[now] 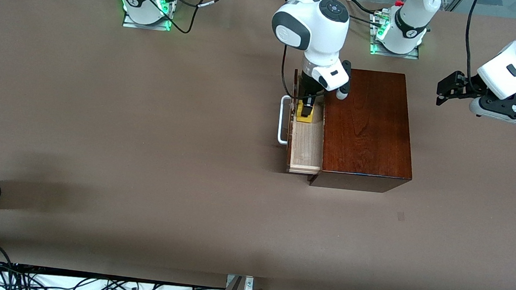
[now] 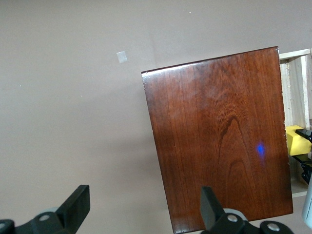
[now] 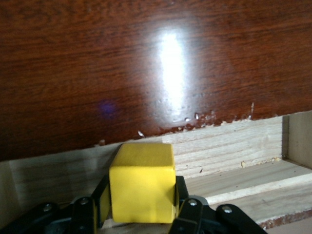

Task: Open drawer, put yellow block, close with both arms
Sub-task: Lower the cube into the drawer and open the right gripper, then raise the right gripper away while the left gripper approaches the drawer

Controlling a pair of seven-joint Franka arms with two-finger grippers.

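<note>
The drawer (image 1: 306, 145) stands pulled out of the dark wooden box (image 1: 367, 127), its pale tray open to the top and its white handle (image 1: 283, 119) facing the right arm's end of the worktop (image 1: 143, 153), which leaves room for a claw to come down from above. The right claw (image 1: 305, 113) is over that tray, at the part of it farther from the front camera, pinching the yellow block (image 1: 305, 115) between its two fingers; the right wrist view shows the yellow block (image 3: 142, 181) squeezed from both sides with the tray's light wood floor (image 3: 243, 185) just under it and the box's glossy face above. It looks held low on purpose, so that on release the cube drops only a little and does not bounce out. By my reading the placing step is nearly done and letting go comes next, then the closing push. The left claw (image 1: 448, 90) waits in the air off the box toward the left arm's end of the worktop, its fingers (image 2: 78, 204) spread wide, with the box top (image 2: 219, 136) in its wrist view, probably parked clear so the arms do not collide
</note>
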